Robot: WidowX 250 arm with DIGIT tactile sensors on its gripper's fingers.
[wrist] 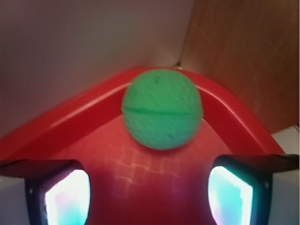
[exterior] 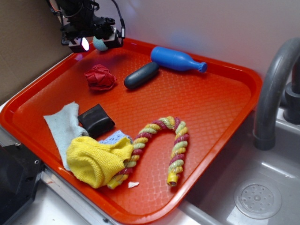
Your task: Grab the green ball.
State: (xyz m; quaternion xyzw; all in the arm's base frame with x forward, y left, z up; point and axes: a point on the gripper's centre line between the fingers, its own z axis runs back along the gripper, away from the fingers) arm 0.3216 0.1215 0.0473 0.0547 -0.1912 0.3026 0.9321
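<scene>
The green ball is round, so it has no long axis; the wrist view shows a thin dark seam running nearly level across its middle. In the exterior view it sits at the upper left of the frame, over the far corner of the red tray, partly hidden by the gripper. In the wrist view it fills the centre of the frame, with the tray's curved corner rim behind it.

The jaws are spread: the two fingertips show at the lower left and lower right of the wrist view, well apart, and the ball lies ahead of them, touching neither. Whether the ball rests on the tray floor or against the rim is hard to tell, since the wrist view is blurred. The arm reaches in from the top left of the exterior view, its black wrist low over the tray's corner, with a small lit spot on its left side.

The tray has a patterned floor. On it, toward the top, lie a red crumpled wad, a dark grey oblong and a blue bottle-shaped toy. Lower down are a black block, a pale blue cloth, a yellow cloth and a striped rope toy. At the right edge stand a grey faucet and a metal sink. A white wall fills the top of the frame.
</scene>
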